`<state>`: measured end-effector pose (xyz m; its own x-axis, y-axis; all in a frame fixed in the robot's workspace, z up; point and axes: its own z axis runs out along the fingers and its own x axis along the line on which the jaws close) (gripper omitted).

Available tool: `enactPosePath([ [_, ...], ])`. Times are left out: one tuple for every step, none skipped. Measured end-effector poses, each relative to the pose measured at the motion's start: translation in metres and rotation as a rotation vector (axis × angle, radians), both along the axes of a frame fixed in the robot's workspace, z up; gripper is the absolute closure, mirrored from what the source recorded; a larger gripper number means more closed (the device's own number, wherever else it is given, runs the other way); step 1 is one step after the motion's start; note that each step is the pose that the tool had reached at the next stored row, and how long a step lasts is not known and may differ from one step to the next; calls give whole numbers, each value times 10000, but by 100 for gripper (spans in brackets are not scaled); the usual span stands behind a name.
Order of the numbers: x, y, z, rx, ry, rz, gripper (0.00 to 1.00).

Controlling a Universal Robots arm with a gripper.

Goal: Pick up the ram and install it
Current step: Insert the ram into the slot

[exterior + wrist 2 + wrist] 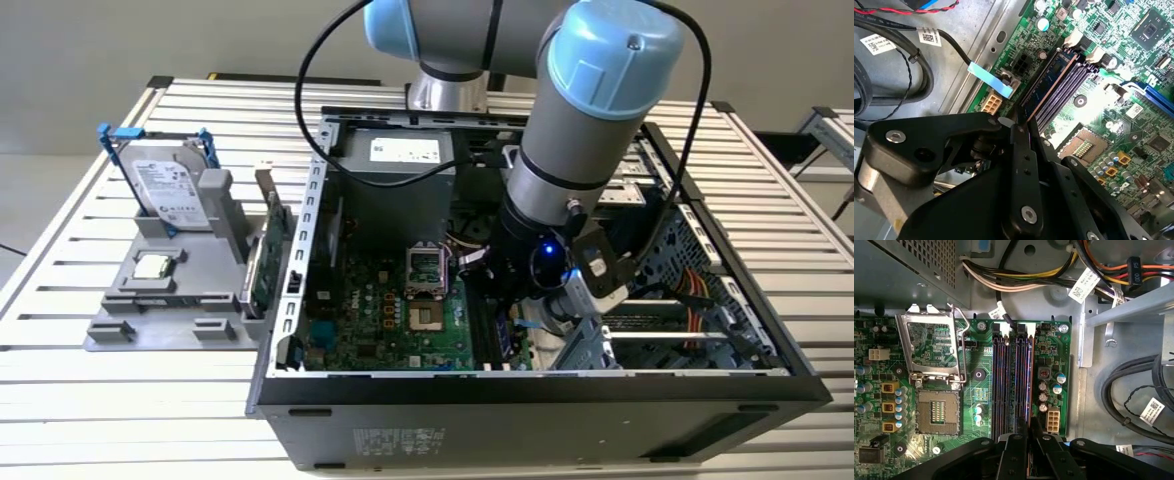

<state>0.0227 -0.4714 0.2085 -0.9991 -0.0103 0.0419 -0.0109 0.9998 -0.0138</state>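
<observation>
1. The claw (1021,122) is clenching the ram (1046,82), centre frame in the second wrist view.
2. The ram is standing on edge in a motherboard (944,365) slot inside the computer case (534,390).

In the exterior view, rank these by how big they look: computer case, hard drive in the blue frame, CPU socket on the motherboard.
1. Computer case, by far the largest.
2. Hard drive, clearly smaller.
3. CPU socket, smallest, though it lies deeper in the case.
</observation>
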Motion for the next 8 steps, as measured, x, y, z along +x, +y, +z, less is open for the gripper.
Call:
enactPosePath([
  [0,0,0,0,0,0,100],
  [0,0,-1,1,-1,0,100],
  [0,0,-1,1,0,0,100],
  [0,0,-2,1,0,0,100],
  [0,0,-2,2,0,0,100],
  [0,0,-3,2,0,0,100],
  [0,0,-3,2,0,0,100],
  [0,0,-3,2,0,0,100],
])
